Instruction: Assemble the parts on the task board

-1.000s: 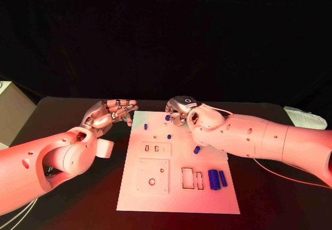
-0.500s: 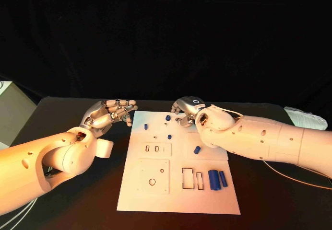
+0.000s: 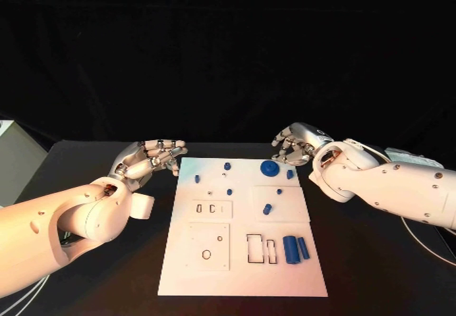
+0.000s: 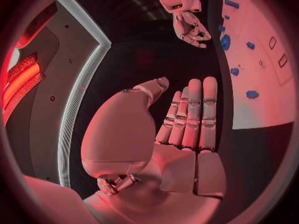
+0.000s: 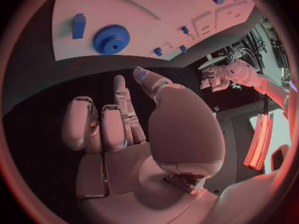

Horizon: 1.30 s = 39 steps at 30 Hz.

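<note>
blue gear flat on the white task board at its far edge, just left of the right hand and apart from it; seen likewise past the fingertips in the right wrist view. right hand poised off the board's far right corner over the black table, fingers curled inward, clasping nothing. left hand off the far left corner, raised, fingers bent and bunched close, nothing between them; board edge just right of it. both arms angled in from the sides toward the far end.

counted on the board in the head view: one gear; two long blue cylinders side by side near the right edge at the near end; one short blue peg lying mid-right; one small block just right of the gear; several small blue studs between the hands, among them one nearest the left hand and one at the far edge; exact number of the smallest hard to tell. also two raised white square plates, a smaller one with slots and a larger one with holes, plus two rectangular cut-outs beside the cylinders.
</note>
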Motion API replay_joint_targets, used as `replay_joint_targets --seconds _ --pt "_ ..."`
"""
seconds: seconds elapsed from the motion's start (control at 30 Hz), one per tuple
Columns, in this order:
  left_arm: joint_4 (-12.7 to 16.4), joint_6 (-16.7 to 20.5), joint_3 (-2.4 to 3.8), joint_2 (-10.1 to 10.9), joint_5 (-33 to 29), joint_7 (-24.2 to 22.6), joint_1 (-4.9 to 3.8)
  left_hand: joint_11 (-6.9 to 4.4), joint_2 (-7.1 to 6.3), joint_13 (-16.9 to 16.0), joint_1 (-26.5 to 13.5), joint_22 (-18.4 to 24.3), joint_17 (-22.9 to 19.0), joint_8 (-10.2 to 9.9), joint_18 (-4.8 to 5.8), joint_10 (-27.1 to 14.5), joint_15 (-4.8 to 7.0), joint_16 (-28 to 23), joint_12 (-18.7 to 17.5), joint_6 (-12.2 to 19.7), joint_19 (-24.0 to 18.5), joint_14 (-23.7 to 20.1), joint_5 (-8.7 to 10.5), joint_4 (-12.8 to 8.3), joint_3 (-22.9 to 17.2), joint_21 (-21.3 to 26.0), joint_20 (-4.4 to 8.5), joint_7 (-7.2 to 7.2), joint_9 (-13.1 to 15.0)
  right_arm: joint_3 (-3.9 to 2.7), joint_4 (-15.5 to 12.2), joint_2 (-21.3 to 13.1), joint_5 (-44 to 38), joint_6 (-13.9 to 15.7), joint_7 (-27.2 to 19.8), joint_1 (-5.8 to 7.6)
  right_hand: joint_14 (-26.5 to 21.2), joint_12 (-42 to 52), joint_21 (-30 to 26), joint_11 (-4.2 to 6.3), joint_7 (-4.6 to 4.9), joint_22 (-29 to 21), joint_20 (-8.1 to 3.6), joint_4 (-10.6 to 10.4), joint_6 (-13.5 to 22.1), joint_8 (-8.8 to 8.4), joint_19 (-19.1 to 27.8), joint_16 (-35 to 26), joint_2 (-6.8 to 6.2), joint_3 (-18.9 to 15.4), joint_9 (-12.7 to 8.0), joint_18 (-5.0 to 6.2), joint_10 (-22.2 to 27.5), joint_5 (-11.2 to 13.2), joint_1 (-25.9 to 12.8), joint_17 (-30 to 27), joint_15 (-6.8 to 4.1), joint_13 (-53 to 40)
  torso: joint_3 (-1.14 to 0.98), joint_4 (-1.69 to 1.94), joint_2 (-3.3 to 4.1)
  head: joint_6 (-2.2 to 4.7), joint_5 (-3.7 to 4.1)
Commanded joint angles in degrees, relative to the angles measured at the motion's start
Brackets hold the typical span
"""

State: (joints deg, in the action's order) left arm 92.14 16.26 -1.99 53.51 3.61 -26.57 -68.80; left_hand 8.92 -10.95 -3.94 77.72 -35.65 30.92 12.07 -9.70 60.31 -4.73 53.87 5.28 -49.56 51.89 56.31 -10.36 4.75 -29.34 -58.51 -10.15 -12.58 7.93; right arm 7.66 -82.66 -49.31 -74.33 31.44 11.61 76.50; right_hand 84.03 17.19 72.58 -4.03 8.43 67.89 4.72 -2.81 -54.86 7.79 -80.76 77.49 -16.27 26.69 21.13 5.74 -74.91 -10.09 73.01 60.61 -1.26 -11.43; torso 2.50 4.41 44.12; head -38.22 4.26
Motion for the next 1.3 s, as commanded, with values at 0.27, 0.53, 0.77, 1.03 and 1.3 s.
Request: replay_joint_targets --seconds 0.27,0.53,0.77,1.03,1.3 --pt "-0.21 -1.01 0.04 -0.46 0.11 -0.51 -0.04 0.09 0.1 -0.02 -0.09 -0.08 0.06 0.24 -0.86 -0.11 -0.03 0.27 -0.3 0.38 -0.48 -0.39 0.34 -0.03 -0.23 -0.37 0.0 -0.18 0.1 -0.01 2.63 -0.22 5.51 -8.13 -2.62 -0.08 3.68 62.8 6.86 0.01 0.56 9.18 0.67 -6.64 3.58 1.25 -3.41 8.5 3.63 -15.29 0.75 -2.74 -6.18 -2.45 6.19 17.1 0.87 -66.19 -0.55 -0.33 0.01 -0.15 0.41" --pt "-0.41 -1.14 0.04 -0.67 0.11 -0.5 -0.03 0.06 0.09 -0.03 -0.09 -0.14 0.05 0.28 -0.86 -0.07 -0.02 0.32 -0.26 0.36 -0.59 -0.44 0.36 -0.08 -0.28 -0.5 -0.01 -0.12 0.11 0.03 4.57 2.01 3.59 -10.15 -0.96 -0.93 4.52 69.46 10.18 -0.5 0.92 13.39 1.24 -10.5 4.24 2.36 -5.08 10.4 4.21 -18.81 0.86 -3.61 -11.41 -2.6 8.26 22.1 1.4 -74.37 -0.38 -0.04 0.01 -0.51 0.53" --pt "-0.49 -1.2 0.04 -0.75 0.11 -0.49 -0.03 0.06 0.09 -0.03 -0.09 -0.14 0.05 0.28 -0.86 -0.07 -0.02 0.32 -0.26 0.36 -0.59 -0.44 0.36 -0.08 -0.28 -0.5 -0.01 -0.12 0.11 0.08 6.27 3.95 1.8 -10.89 0.67 -1.47 4.75 70.89 11.41 -0.58 0.97 14.89 1.34 -11.57 4.29 2.65 -5.74 10.83 4.31 -19.54 0.87 -3.94 -12.9 -2.69 8.67 23.36 1.5 -76.15 -0.37 0.02 0.09 -0.78 0.5" --pt "-0.52 -1.2 0.04 -0.7 0.11 -0.48 -0.03 0.06 0.09 -0.03 -0.09 -0.14 0.05 0.28 -0.86 -0.07 -0.02 0.32 -0.26 0.36 -0.59 -0.44 0.36 -0.08 -0.28 -0.5 -0.01 -0.12 0.11 0.11 6.91 4.88 0.59 -10.88 1.7 -1.95 4.8 71.06 11.81 -0.58 0.95 15.38 1.37 -11.94 4.17 2.86 -5.96 10.93 4.55 -19.58 0.9 -4.05 -13.08 -2.85 9.05 23.65 1.52 -76.38 -0.39 -0.13 0.01 -1.1 0.39" --pt "-0.53 -1.2 0.04 -0.67 0.12 -0.46 -0.03 0.06 0.09 -0.03 -0.09 -0.14 0.05 0.28 -0.86 -0.07 -0.02 0.32 -0.26 0.36 -0.59 -0.44 0.36 -0.08 -0.28 -0.5 -0.01 -0.12 0.11 0.11 7.52 5.33 -0.05 -10.82 2.28 -2.06 4.79 71.03 12.01 -0.56 0.93 15.64 1.39 -12.09 4.02 3.03 -6.06 10.94 4.79 -19.38 0.93 -4.11 -13.02 -3.07 9.51 23.63 1.52 -76.34 -0.4 -0.07 -0.04 -1.19 0.46"
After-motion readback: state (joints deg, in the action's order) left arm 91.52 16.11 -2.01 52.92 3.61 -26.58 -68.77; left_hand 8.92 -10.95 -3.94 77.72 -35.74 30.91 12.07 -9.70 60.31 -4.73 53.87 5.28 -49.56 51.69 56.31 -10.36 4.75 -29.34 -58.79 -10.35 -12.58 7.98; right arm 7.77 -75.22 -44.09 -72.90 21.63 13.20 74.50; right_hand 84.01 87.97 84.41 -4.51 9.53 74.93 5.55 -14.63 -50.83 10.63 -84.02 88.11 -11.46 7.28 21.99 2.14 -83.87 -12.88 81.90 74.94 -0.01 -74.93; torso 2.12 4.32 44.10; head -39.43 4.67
